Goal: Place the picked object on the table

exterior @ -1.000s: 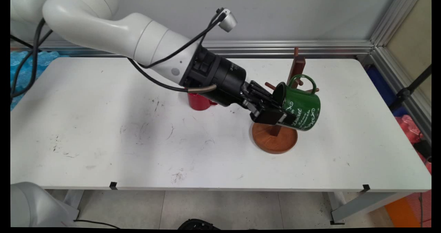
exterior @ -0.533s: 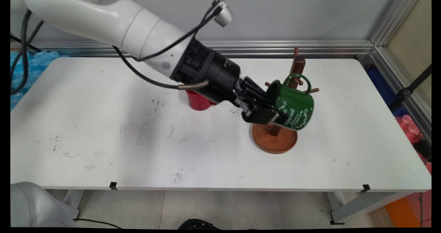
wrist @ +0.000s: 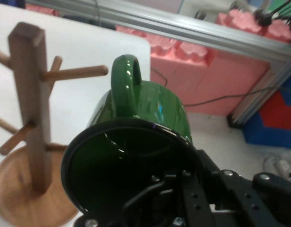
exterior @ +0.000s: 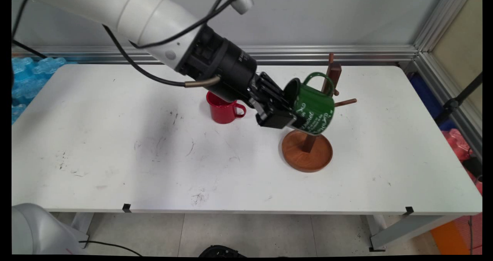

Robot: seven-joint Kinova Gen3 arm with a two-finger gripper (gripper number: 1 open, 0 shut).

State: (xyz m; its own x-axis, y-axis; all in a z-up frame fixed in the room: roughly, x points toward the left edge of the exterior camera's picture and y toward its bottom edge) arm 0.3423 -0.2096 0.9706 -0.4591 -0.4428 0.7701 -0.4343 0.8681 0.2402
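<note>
A: Where does the green mug point(exterior: 312, 110) sit against the pincer point(exterior: 283, 116)?

B: Right in it. The pincer is clamped on the mug's rim, one finger inside the mouth, one outside (the hand view shows the black linkage reaching into the dark interior). The mug hangs in the air, tipped on its side, its long axis running from the mouth at 10 o'clock to the base at 4 o'clock in the main view.

A: And the handle?

B: Up top, at 12 o'clock on the mug body, its loop just beside the post of the wooden mug tree point(exterior: 307, 153). In the hand view a peg point(wrist: 75, 72) points toward the handle point(wrist: 126, 80) from 9 o'clock, tip near it but apart.

A: Anything in the way?

B: The post itself, and another peg point(exterior: 345, 102) sticking out at 3 o'clock of the mug. The tree's round base lies below the mug, at 6 o'clock.

A: Other things?

B: A red cup point(exterior: 222, 108) upright on the table point(exterior: 115, 157), at 9 o'clock of the pincer, well clear.
</note>
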